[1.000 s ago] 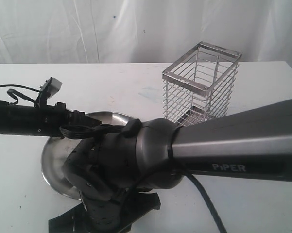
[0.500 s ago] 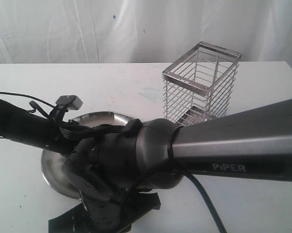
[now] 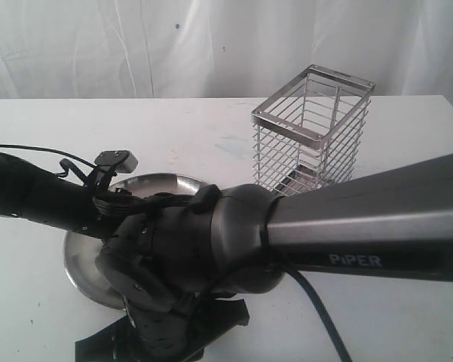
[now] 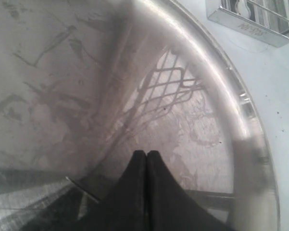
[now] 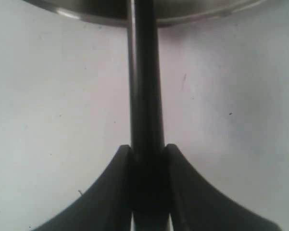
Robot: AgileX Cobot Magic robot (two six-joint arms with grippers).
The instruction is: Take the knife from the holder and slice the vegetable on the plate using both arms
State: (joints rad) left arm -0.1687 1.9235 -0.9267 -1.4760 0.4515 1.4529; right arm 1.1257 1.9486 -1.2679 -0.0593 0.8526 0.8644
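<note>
The right claw clamps the slim black knife, its blade reaching over the scuffed steel plate. The left claw hangs pinched together, empty, above that shiny plate. No vegetable shows; a cut could skid on bare metal. The chrome-wire holder stands empty on the white surface.

You have a white surface running across the whole width of the exterior view, matte and mostly plain. Look toward 12 o'clock from its centre and you'll find a faint bluish smudge on it, with a few small dark specks scattered nearby. Behind the surface, filling the 12 o'clock band of the view, hangs a white curtain in soft vertical folds, carrying one small dark spot.
</note>
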